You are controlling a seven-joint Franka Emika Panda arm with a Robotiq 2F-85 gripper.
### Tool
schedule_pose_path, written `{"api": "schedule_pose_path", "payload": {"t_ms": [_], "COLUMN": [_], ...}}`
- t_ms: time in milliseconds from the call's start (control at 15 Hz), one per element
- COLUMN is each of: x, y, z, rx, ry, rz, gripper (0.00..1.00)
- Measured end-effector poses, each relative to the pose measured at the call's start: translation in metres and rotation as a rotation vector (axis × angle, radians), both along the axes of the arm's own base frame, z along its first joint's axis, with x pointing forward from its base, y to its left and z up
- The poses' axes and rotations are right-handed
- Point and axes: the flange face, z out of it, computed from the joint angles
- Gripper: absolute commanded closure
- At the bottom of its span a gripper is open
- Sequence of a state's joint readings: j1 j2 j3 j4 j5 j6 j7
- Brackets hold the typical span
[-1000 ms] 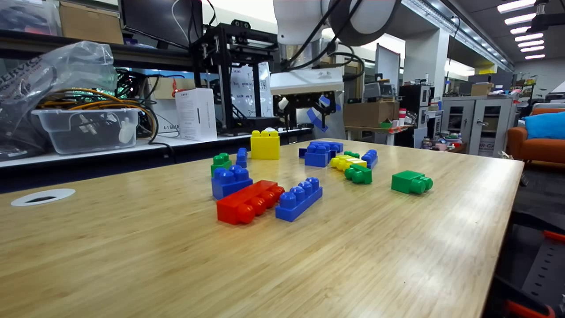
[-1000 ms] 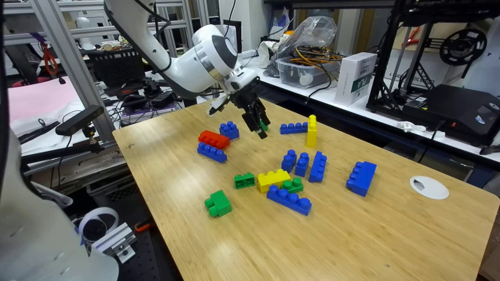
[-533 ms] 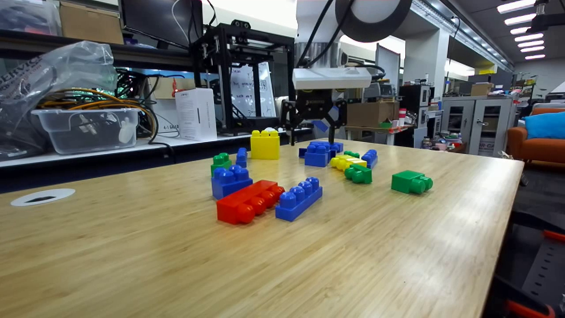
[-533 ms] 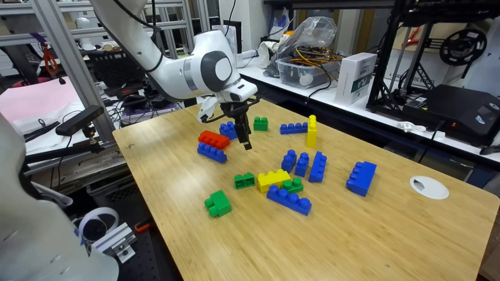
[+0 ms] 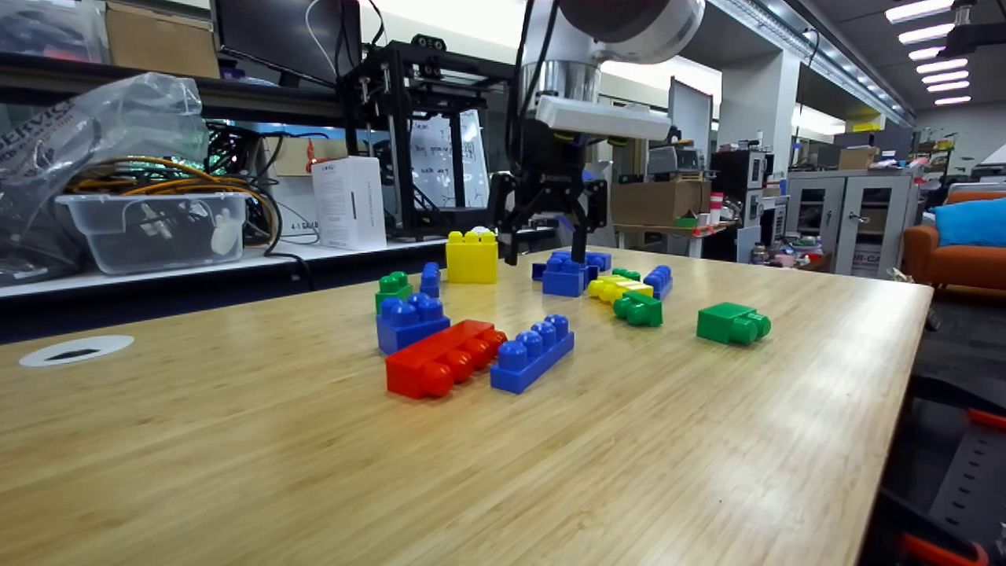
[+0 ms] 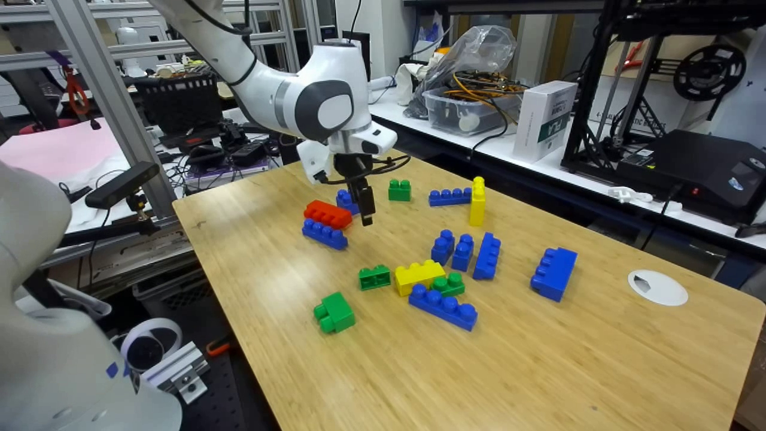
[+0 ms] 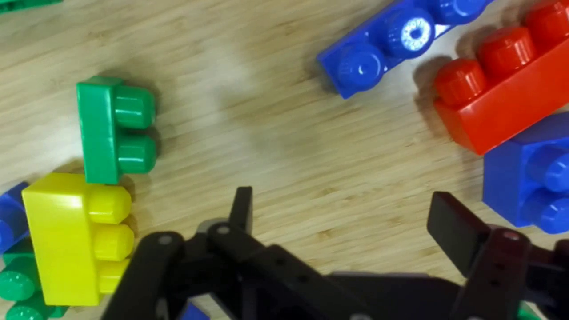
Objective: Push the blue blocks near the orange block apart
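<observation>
The red-orange block (image 6: 328, 214) lies on the table between two blue blocks. A low, long blue block (image 6: 324, 234) lies beside its studded side, with a narrow gap in the wrist view (image 7: 355, 49). A chunky blue block (image 5: 402, 338) sits against or very close to its back side; it is partly hidden by the gripper in an exterior view (image 6: 346, 201). My gripper (image 7: 342, 213) is open and empty above bare table, beside these blocks. In the wrist view one finger is close to the chunky blue block (image 7: 504, 178); contact cannot be told.
A green brick (image 7: 100, 133) and a yellow brick (image 7: 58, 240) lie on the gripper's far side from the orange block. Several more blue bricks (image 6: 486, 256) lie beyond. A taller yellow brick (image 5: 471, 263) and a green brick (image 6: 400, 191) stand towards the shelf side.
My gripper has moved down and towards the orange block, away from the green brick it was covering, and has straightened to point downward. The blocks have not moved.
</observation>
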State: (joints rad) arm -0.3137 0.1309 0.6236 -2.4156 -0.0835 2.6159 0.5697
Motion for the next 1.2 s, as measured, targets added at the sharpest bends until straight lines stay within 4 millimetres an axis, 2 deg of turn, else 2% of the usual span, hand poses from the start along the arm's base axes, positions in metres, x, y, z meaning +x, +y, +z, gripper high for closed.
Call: {"api": "schedule_pose_path", "payload": {"t_ms": [200,333,533,667,867,1200], "x": [0.021,0.030,0.030,0.025,0.020,0.020], "y": [-0.029,-0.065,-0.124,-0.145,-0.150,-0.142], "z": [0.022,0.043,0.083,0.103,0.112,0.108], "rx": [0.019,0.028,0.024,0.023,0.024,0.018], "ry": [0.080,0.135,0.196,0.225,0.248,0.254], "rz": [0.112,0.172,0.242,0.286,0.351,0.412], "gripper": [0.00,0.00,0.00,0.00,0.00,0.00]}}
